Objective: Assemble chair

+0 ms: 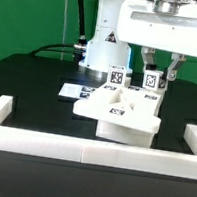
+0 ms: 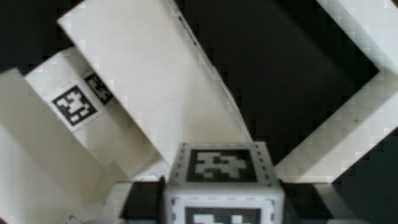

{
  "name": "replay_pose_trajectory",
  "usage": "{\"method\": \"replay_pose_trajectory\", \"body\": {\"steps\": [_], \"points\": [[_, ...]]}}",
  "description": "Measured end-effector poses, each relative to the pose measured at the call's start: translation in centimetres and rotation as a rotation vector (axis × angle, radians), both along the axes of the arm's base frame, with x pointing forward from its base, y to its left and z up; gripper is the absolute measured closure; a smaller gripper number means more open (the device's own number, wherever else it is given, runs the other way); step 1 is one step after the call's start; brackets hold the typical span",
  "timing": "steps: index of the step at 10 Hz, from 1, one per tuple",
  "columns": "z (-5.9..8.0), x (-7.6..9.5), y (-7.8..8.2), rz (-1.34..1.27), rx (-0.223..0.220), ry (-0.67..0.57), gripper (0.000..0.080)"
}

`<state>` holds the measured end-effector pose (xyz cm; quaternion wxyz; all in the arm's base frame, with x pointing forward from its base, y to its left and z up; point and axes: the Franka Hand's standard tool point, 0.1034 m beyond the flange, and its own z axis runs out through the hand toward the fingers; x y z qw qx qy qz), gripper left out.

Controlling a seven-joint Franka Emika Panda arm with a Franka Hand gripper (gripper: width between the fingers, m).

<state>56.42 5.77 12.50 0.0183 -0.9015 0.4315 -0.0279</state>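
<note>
Mid-table: one chair point(image 1: 118, 113) seat panel, two tagged legs upright behind it; gripper point(image 1: 155, 78) clamped on the right leg point(image 2: 221, 180).

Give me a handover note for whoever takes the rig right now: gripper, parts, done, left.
Gripper: low over the chair parts, fingers on either side of a tagged square leg, clamped on it.
Parts: that leg stands upright at the back of the seat panel, on the exterior view's right. A second tagged leg stands upright beside it. The marker board lies to their left on the black table.
Done: two legs upright at the seat panel; how firmly seated is unclear.
Left: the remaining chair pieces, none visible here.
</note>
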Motion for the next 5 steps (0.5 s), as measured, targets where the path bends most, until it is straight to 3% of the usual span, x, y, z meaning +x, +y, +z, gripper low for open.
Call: {"method": "replay_pose_trajectory", "body": {"steps": [5], "points": [[0.02,0.11,0.15,-0.242,0.036,0.001,0.0512]]}}
